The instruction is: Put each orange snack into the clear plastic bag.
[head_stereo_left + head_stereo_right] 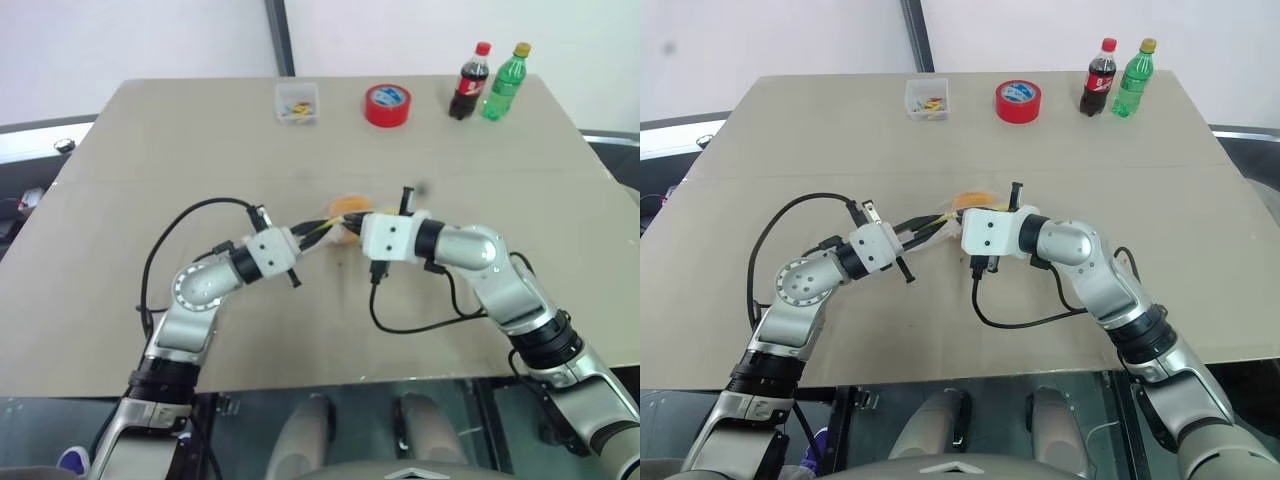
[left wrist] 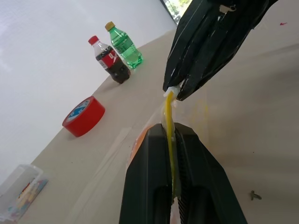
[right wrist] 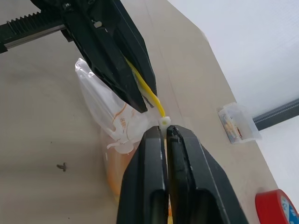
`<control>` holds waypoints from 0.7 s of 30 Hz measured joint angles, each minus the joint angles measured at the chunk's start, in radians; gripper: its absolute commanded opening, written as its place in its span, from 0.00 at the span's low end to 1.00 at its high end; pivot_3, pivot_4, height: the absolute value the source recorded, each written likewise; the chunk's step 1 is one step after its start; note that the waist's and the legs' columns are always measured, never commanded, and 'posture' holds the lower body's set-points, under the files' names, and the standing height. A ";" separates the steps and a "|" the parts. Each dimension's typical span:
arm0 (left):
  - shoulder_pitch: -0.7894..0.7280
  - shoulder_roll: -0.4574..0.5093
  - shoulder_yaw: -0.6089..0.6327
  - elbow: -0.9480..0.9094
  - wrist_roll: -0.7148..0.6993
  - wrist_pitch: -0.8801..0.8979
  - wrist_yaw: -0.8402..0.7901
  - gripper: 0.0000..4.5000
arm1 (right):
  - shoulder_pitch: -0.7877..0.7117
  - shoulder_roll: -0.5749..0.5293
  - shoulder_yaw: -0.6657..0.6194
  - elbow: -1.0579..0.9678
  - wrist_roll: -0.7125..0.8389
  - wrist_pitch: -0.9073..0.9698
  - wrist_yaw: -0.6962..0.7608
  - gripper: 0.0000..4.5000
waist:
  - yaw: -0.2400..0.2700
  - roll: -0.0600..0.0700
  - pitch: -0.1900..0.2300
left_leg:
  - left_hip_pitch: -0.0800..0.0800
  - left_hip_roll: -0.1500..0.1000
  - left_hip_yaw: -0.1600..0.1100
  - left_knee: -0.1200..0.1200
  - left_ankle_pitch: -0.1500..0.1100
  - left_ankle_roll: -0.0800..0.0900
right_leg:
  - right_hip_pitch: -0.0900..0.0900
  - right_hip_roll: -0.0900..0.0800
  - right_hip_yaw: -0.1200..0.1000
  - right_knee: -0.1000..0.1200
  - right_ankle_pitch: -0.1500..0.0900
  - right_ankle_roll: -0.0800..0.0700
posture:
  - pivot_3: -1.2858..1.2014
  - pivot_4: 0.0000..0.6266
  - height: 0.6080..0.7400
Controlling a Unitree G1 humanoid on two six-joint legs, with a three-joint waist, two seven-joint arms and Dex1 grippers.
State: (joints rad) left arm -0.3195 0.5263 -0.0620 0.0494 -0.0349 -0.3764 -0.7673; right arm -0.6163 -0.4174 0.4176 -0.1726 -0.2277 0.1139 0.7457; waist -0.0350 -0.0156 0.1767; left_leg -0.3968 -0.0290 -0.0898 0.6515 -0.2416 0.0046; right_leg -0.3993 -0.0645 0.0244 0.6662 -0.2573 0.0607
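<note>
A tan table [image 1: 120, 300] seen from above, with two robot arms meeting over its middle. From the left, the left gripper [image 2: 171, 135] is closed on the yellow seal strip [image 2: 168, 109] of the clear plastic bag [image 3: 110, 119]. Just right of it, the right gripper [image 3: 164, 131] is clamped on the same strip, so the bag hangs between both grippers above the table. Orange snacks [image 1: 349, 206] show through the bag's plastic. Along the far edge sit a small clear box [image 1: 298, 102], a red tape roll [image 1: 387, 105], a cola bottle [image 1: 469, 82] and a green bottle [image 1: 505, 83]
</note>
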 measured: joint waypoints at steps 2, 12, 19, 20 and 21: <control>0.000 0.000 0.000 0.000 0.003 0.000 0.001 0.00 | -0.001 0.000 0.000 0.005 -0.001 -0.006 0.002 0.01 | 0.000 0.000 0.000 | 0.000 0.000 0.000 0.000 0.000 0.000 | 0.000 0.000 0.000 0.000 0.000 0.000 | 0.52 0.24 1.00; 0.000 0.000 -0.006 0.000 0.013 0.000 0.009 0.00 | -0.010 0.011 0.000 0.033 -0.015 -0.022 0.008 0.01 | 0.000 0.000 0.000 | 0.000 0.000 0.000 0.000 0.000 0.000 | 0.000 0.000 0.000 0.000 0.000 0.000 | 0.52 0.24 1.00; 0.000 -0.008 -0.006 -0.007 -0.009 0.029 0.014 0.00 | -0.011 0.011 -0.002 0.034 -0.030 -0.007 0.002 0.01 | 0.000 0.000 0.000 | 0.000 0.000 0.000 0.000 0.000 0.000 | 0.000 0.000 0.000 0.000 0.000 0.000 | 0.52 0.24 1.00; 0.000 -0.008 -0.006 -0.015 -0.012 0.033 0.014 0.00 | -0.011 0.009 -0.003 0.034 -0.031 -0.005 0.000 0.01 | 0.000 0.000 0.000 | 0.000 0.000 0.000 0.000 0.000 0.000 | 0.000 0.000 0.000 0.000 0.000 0.000 | 0.52 0.24 1.00; 0.000 -0.008 -0.005 -0.022 -0.020 0.037 0.014 0.00 | -0.011 0.004 -0.005 0.033 -0.031 -0.004 -0.001 0.01 | 0.000 0.000 0.000 | 0.000 0.000 0.000 0.000 0.000 0.000 | 0.000 0.000 0.000 0.000 0.000 0.000 | 0.52 0.24 1.00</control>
State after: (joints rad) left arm -0.3196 0.5187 -0.0673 0.0276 -0.0553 -0.3392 -0.7533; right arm -0.6268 -0.4132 0.4125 -0.1395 -0.2587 0.1098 0.7444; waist -0.0352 -0.0156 0.1768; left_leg -0.3968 -0.0291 -0.0899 0.6514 -0.2416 0.0046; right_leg -0.3993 -0.0645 0.0244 0.6662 -0.2573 0.0607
